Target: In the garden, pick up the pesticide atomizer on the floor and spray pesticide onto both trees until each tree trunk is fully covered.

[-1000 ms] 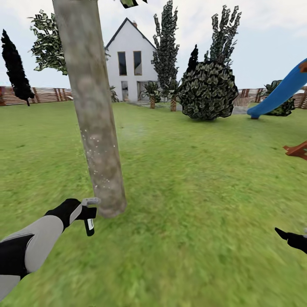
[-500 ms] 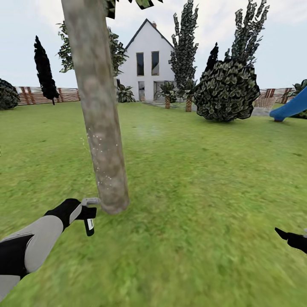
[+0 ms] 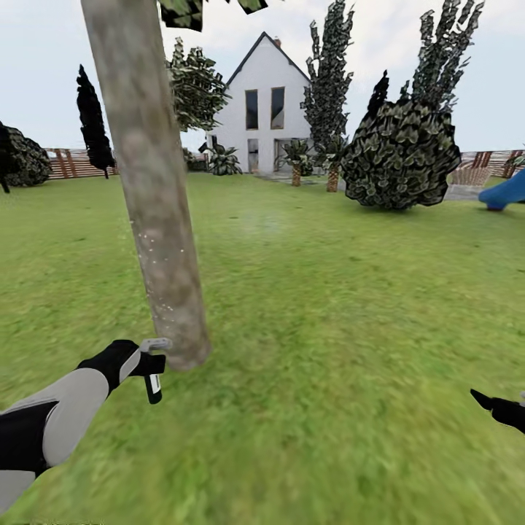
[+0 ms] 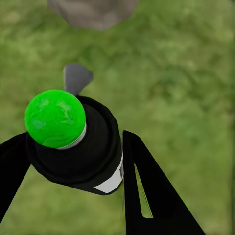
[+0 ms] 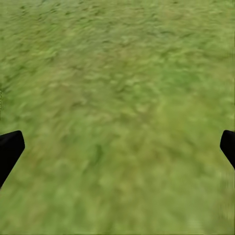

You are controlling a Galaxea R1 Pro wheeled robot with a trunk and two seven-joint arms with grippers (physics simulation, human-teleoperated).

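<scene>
A thick grey-brown tree trunk [image 3: 149, 197] rises just ahead on the left of the garden lawn [image 3: 328, 306], with fine white flecks on its lower bark. My left gripper [image 3: 146, 362] is shut on the pesticide atomizer [image 3: 153, 383], a black bottle whose grey nozzle almost touches the trunk's base. The left wrist view has the atomizer [image 4: 78, 152] with its green cap between the black fingers [image 4: 152, 196], and the trunk's foot [image 4: 93, 10] close ahead. My right gripper [image 3: 496, 406] hangs low at the right, open [image 5: 117, 147] over bare grass.
A white house [image 3: 262, 102] stands far back beside dark narrow trees and short palms. A round dark bush [image 3: 397, 157] sits at the right, a blue slide [image 3: 504, 193] beyond it. A brown slat fence [image 3: 69, 164] rings the lawn.
The camera has swung, so house, bush and slide have slid right in the picture and the trunk has shifted a little. Both arms keep their places in the view.
</scene>
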